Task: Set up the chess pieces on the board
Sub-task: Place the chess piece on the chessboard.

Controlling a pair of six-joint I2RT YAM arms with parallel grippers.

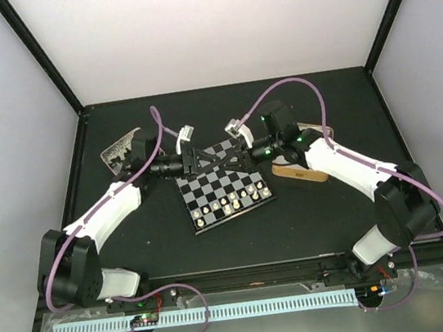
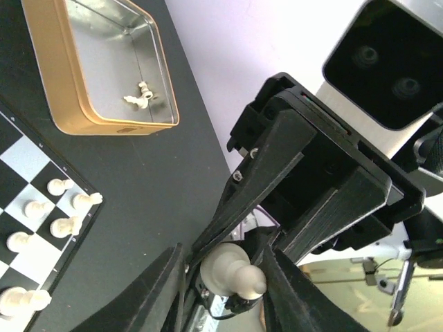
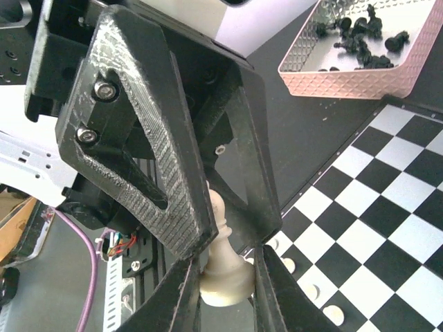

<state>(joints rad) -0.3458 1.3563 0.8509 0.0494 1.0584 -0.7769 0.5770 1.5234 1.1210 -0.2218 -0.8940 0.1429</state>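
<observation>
The left gripper (image 1: 208, 158) and right gripper (image 1: 233, 160) are covering far rows of the board (image 1: 226, 197) and part of the white bishop (image 3: 223, 277); the picture's edge is cutting the pink tray (image 3: 332, 79).

We look into a robotics lab test cell: bare white walls (image 1: 210, 27) from 9 round to 3 o'clock, black frame posts (image 1: 37, 56) at 10 and 2, a black table (image 1: 222, 112), and the left arm (image 1: 104, 211) and right arm (image 1: 354, 168), trailing purple cables (image 1: 292, 82), bolted at 6 o'clock.
</observation>
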